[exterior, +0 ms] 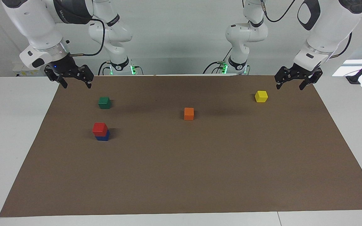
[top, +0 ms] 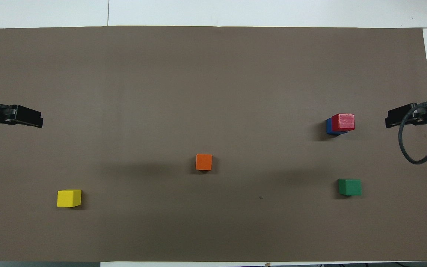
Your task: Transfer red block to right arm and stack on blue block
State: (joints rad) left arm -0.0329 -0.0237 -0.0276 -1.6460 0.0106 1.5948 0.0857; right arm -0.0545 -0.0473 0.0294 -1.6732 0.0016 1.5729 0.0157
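Note:
The red block [exterior: 100, 127] [top: 343, 121] sits on top of the blue block [exterior: 102, 137] [top: 328, 126] toward the right arm's end of the brown mat, slightly offset. My right gripper [exterior: 75, 83] [top: 388, 121] hangs open and empty in the air over the mat's edge at that end, well clear of the stack. Over the mat's edge at the other end, my left gripper [exterior: 289, 85] [top: 39, 122] is open, holds nothing, and its arm waits.
A green cube [exterior: 104, 102] [top: 349, 187] lies nearer to the robots than the stack. An orange cube [exterior: 189, 113] [top: 203, 162] sits mid-mat. A yellow cube [exterior: 261, 96] [top: 69, 198] lies toward the left arm's end. The brown mat [exterior: 200, 175] covers the white table.

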